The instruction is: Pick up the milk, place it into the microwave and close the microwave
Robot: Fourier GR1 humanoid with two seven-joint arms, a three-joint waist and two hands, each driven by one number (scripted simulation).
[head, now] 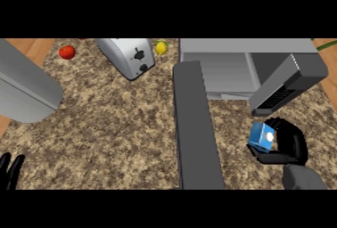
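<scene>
Milk [261, 135]: a small blue carton with a white round mark on its face and a paler blue edge, tilted slightly. It sits in front of the microwave [227, 67], just below the lower end of the microwave's control panel, above the tabletop [112, 129] and held clear of it as far as can be seen.

Right hand [287, 144]: black, on a grey forearm entering from the lower edge, in front of the microwave to the right. Its fingers and thumb are curled round the milk, wrapping its right side and underside; the carton's left face stays visible.

Left hand [10, 171]: black, far to the left of the microwave at the lower left edge, only its straight, upright fingers showing, touching nothing.

Microwave: grey box with its cavity exposed; the control panel to the right, dark, with small buttons near its lower end.

Microwave door: a long dark grey slab [195, 129], swung open, running from the microwave's left front corner towards the lower edge.

Toaster [128, 57]: silver, lying at an angle to the left of the microwave.

Lemon [161, 47]: yellow, between toaster and microwave.

Tomato [67, 52]: red, left of the toaster.

Large grey object [26, 89]: far left of the microwave, identity unclear.

Tabletop: speckled brown stone.
</scene>
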